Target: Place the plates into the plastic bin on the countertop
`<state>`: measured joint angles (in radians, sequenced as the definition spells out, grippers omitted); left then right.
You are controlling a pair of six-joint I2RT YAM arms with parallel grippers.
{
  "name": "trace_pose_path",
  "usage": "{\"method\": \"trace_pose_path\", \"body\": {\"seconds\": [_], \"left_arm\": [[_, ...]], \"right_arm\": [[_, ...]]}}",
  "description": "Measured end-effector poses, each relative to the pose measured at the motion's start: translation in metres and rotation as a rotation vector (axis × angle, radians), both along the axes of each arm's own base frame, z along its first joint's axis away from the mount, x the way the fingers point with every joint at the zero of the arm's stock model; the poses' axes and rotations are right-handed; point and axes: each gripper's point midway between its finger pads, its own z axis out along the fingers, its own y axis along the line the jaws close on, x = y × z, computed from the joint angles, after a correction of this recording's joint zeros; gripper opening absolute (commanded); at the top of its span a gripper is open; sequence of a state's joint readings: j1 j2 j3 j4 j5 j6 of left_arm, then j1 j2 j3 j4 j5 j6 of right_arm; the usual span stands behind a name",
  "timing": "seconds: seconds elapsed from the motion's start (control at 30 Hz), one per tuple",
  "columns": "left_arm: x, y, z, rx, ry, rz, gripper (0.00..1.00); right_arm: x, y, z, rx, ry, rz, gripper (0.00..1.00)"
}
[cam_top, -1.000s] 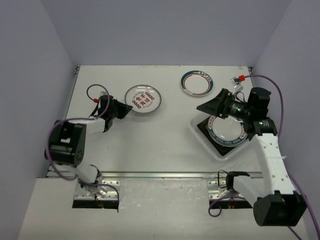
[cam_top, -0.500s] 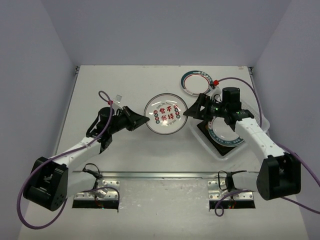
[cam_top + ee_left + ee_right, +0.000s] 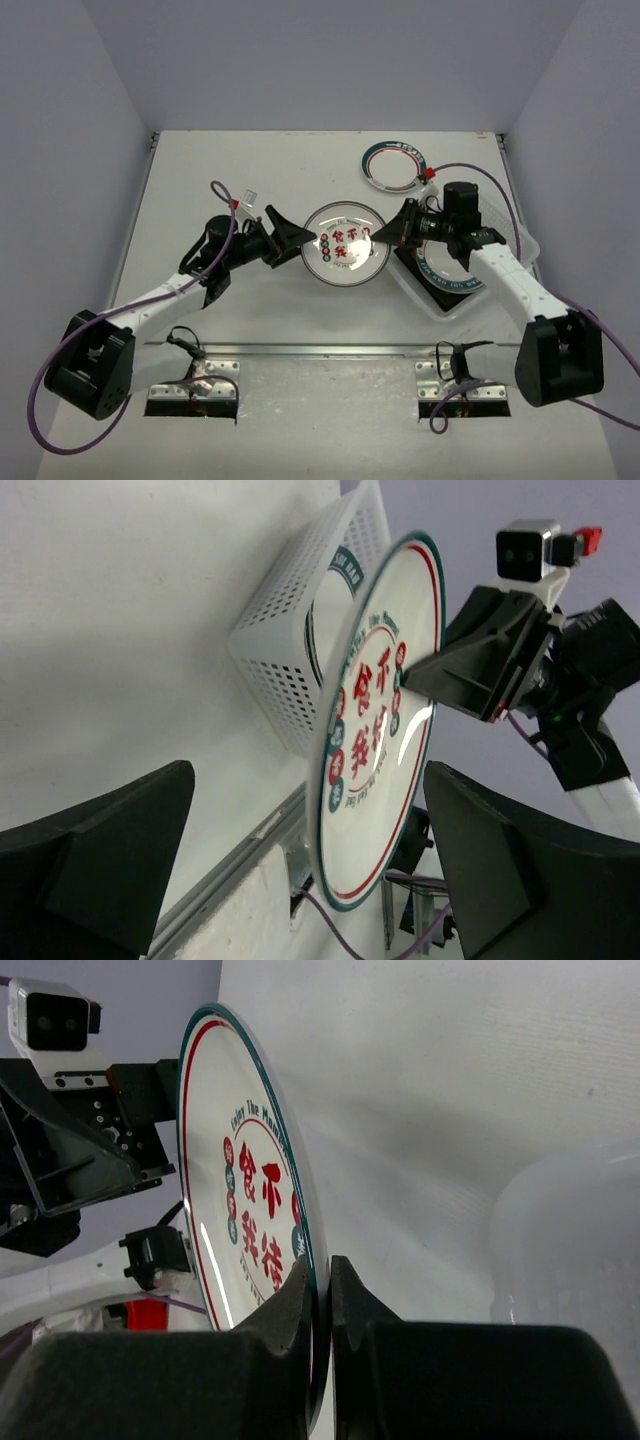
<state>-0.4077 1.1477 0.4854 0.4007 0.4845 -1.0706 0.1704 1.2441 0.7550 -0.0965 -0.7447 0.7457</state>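
A round white plate with red characters (image 3: 345,245) (image 3: 385,730) (image 3: 240,1210) hangs above the countertop (image 3: 280,320), between my two grippers. My right gripper (image 3: 387,232) (image 3: 322,1265) is shut on its right rim, one finger on each face. My left gripper (image 3: 292,240) (image 3: 308,770) stands open around the opposite rim, and its fingers (image 3: 110,850) do not touch the plate. The plastic bin (image 3: 415,292) (image 3: 300,650) (image 3: 560,1240) lies just right of the plate. It holds a teal-rimmed round plate (image 3: 455,272) on a dark square plate (image 3: 408,262). Another teal-red rimmed plate (image 3: 393,166) lies at the back.
The countertop's metal front edge (image 3: 320,350) runs across near the arm bases. Grey walls close in the left, right and back sides. A purple cable (image 3: 480,172) loops over the right arm above the bin.
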Motion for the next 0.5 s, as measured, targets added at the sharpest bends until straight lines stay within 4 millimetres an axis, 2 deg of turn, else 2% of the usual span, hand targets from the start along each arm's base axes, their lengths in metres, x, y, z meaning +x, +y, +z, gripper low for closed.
{"method": "trace_pose_path", "body": {"seconds": [0.07,0.13,0.23,0.33,0.4,0.5], "left_arm": [[0.003,0.004,0.004,0.027,-0.007,0.03,1.0],[0.004,0.011,0.013,0.056,-0.032,0.063,1.0],[0.005,0.032,0.034,0.131,-0.106,0.163,1.0],[0.0,0.053,0.059,0.175,-0.195,0.252,1.0],[-0.001,0.062,0.063,0.205,-0.22,0.286,1.0],[-0.003,0.069,0.055,0.262,-0.215,0.291,1.0]], "right_arm": [[-0.004,-0.014,0.009,-0.006,-0.006,-0.042,0.0],[-0.003,-0.038,0.021,-0.001,-0.024,-0.121,0.0],[0.006,-0.122,0.038,-0.033,-0.057,-0.433,0.0],[-0.004,-0.202,0.045,-0.114,-0.071,-0.776,0.0],[-0.015,-0.224,0.044,-0.151,-0.054,-0.896,0.0],[-0.029,-0.242,0.031,-0.196,-0.003,-1.021,0.0]]}}
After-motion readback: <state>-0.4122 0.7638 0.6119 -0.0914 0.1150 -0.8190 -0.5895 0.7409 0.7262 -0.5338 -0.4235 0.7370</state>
